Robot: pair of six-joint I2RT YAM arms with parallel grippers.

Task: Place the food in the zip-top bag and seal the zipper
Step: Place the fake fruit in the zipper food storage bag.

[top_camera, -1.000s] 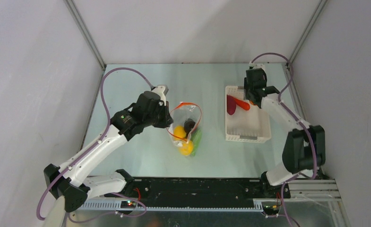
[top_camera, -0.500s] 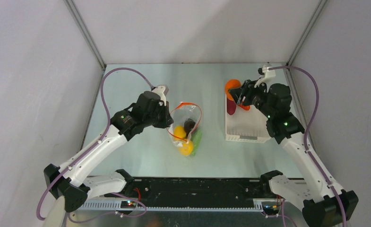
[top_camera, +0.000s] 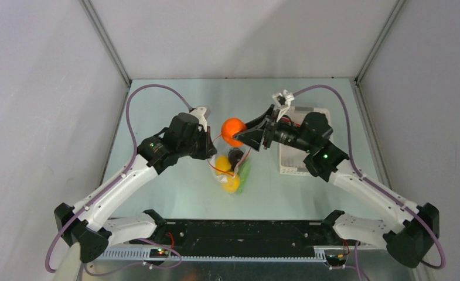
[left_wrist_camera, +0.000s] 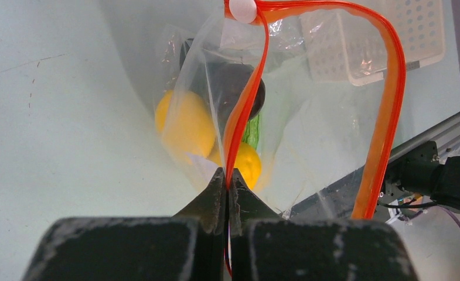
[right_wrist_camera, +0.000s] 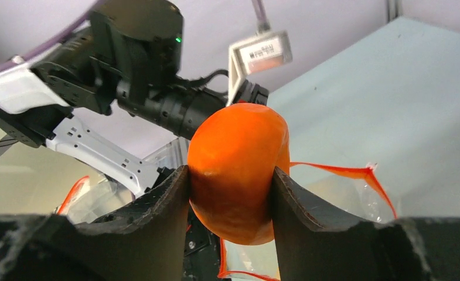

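Centrally, the orange (top_camera: 232, 130) hung by the zip-top bag (top_camera: 228, 142) mouth.
Right pincer (right_wrist_camera: 230, 181) clamped it; left pincer (left_wrist_camera: 227, 180) pinched tight on the zipper (left_wrist_camera: 385, 117).

The pale grey-green metal tabletop (top_camera: 174, 190) carries two things; a clear floppy plastic bag with an orange-red strip (top_camera: 234, 142) rests near its middle, lower end on the surface; a white slotted plastic basket (top_camera: 290, 165) sits well apart, close to the right edge.
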